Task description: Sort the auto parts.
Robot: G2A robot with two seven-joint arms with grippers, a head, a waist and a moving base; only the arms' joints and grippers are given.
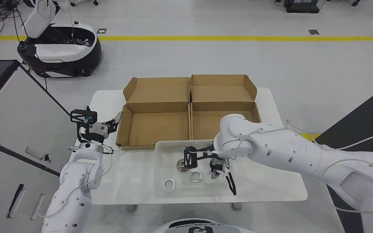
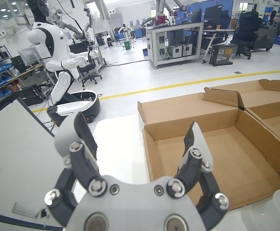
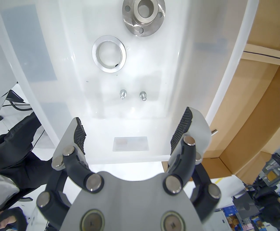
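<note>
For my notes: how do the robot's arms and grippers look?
The left arm and right arm have white rounded shells. The left gripper and right gripper each have a silver plate, black curved links and white fingers with ribbed black pads.

A pale grey floor (image 1: 291,58) spreads across the upper part of the top view. A yellow line (image 1: 233,38) crosses it near the top edge, and another white robot on a wheeled base (image 1: 58,49) stands at upper left. Beyond that line, the left wrist view shows an aluminium-framed workstation (image 2: 175,43), black office chairs (image 2: 247,32), blue partitions (image 2: 203,5) and a green bin (image 2: 127,45).
</note>
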